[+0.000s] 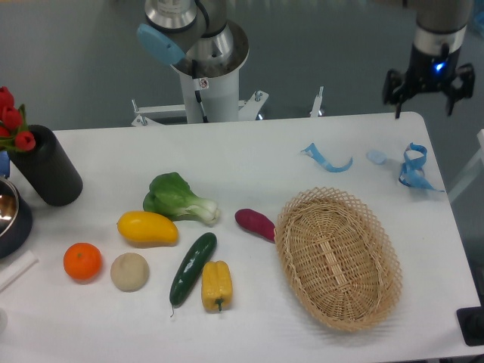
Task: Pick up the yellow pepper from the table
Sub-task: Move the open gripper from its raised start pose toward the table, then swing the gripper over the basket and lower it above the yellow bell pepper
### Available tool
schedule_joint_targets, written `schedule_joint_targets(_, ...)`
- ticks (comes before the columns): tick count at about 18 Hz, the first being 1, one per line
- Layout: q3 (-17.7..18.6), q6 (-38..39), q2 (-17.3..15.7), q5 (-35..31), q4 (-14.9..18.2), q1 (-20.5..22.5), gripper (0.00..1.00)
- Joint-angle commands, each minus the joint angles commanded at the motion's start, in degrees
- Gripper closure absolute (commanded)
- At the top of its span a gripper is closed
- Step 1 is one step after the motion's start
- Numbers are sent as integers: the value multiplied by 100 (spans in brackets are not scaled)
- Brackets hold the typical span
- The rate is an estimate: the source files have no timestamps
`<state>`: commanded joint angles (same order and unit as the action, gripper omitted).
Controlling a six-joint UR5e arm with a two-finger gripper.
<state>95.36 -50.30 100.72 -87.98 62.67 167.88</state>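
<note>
The yellow pepper [215, 285] lies on the white table [249, 159] near the front, its green stem pointing toward the front edge. It is lobed and blocky, just right of a dark green cucumber [192, 268]. The gripper [427, 102] hangs high at the far right back corner, far from the pepper. Its fingers are spread open and hold nothing.
A smooth yellow mango-like fruit [147, 228], bok choy [178, 198], an orange [82, 261], a beige round fruit [129, 271] and a purple vegetable [255, 224] lie around the pepper. A wicker basket [337, 259] stands at the right. A black vase [47, 168] stands left.
</note>
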Motion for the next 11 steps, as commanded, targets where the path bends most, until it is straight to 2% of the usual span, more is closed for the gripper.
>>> schedule_joint_targets(4, -105, 924, 141, 228, 0, -360, 0)
schedule_joint_targets(6, -272, 1284, 176, 561, 0, -501, 0)
schedule_joint_targets(8, -281, 1723, 185, 878, -9, -624, 0)
schedule_joint_targets(11, -430, 2085, 448, 932, -9, -1089, 0)
